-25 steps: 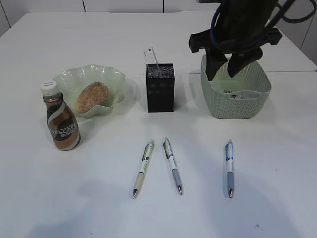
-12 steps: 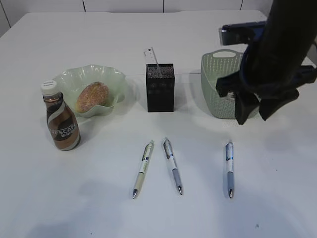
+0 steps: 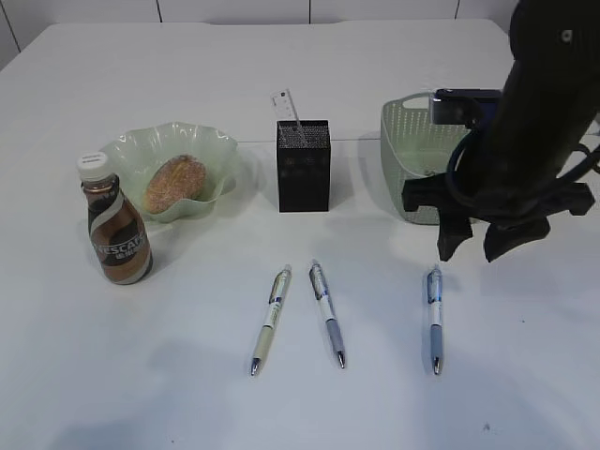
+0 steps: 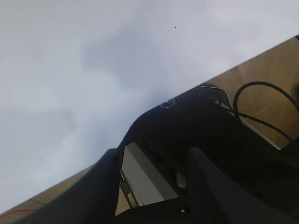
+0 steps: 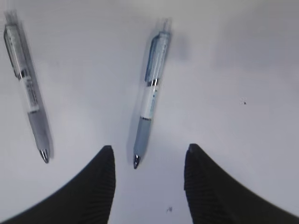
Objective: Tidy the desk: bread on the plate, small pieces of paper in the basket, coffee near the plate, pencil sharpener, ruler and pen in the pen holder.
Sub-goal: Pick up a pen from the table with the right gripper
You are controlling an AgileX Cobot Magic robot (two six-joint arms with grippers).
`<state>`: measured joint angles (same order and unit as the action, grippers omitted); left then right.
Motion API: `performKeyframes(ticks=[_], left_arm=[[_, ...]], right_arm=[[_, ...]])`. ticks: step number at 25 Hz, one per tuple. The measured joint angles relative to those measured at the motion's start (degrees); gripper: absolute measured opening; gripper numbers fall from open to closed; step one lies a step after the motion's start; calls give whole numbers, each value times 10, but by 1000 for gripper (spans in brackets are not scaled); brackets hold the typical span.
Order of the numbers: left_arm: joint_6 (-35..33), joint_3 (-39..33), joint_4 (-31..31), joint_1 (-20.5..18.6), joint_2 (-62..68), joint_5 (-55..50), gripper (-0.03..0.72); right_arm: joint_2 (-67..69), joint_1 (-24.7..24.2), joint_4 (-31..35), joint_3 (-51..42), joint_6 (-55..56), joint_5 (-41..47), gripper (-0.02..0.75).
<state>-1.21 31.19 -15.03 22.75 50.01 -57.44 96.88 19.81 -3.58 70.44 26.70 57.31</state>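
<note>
Pen holder (image 3: 303, 165), the black mesh box standing mid-desk, is serving as the landmark: the basket (image 3: 419, 159) is sitting to its right, the plate (image 3: 216, 150) with the bread (image 3: 174, 183) to its left, and the coffee bottle (image 3: 114, 223) further left and nearer the camera. Three pens are lying in front of it. The right gripper (image 3: 479, 246) is hanging with its fingers spread and nothing between them, in front of the basket. The blue pen (image 3: 433, 318) is lying just below and slightly left of it, long axis running toward and away from the camera. The right arm looks nearer. In the left wrist view the left gripper's (image 4: 154, 186) state is something I cannot tell.
</note>
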Motion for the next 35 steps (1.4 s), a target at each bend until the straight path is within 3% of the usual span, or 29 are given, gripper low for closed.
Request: performKeyframes(ticks=[18,26,35], left_arm=[[0,0,-4,0,0,-5,328],[0,0,-5,0,0,-10,328],[0,0,-7,0,0,-10,328]], right_arm=[[117,-5,-20,-2,62,-66,387],[120,-68,16,-2,69,-92,387],[120,-68,24,-2,69,-112,387]])
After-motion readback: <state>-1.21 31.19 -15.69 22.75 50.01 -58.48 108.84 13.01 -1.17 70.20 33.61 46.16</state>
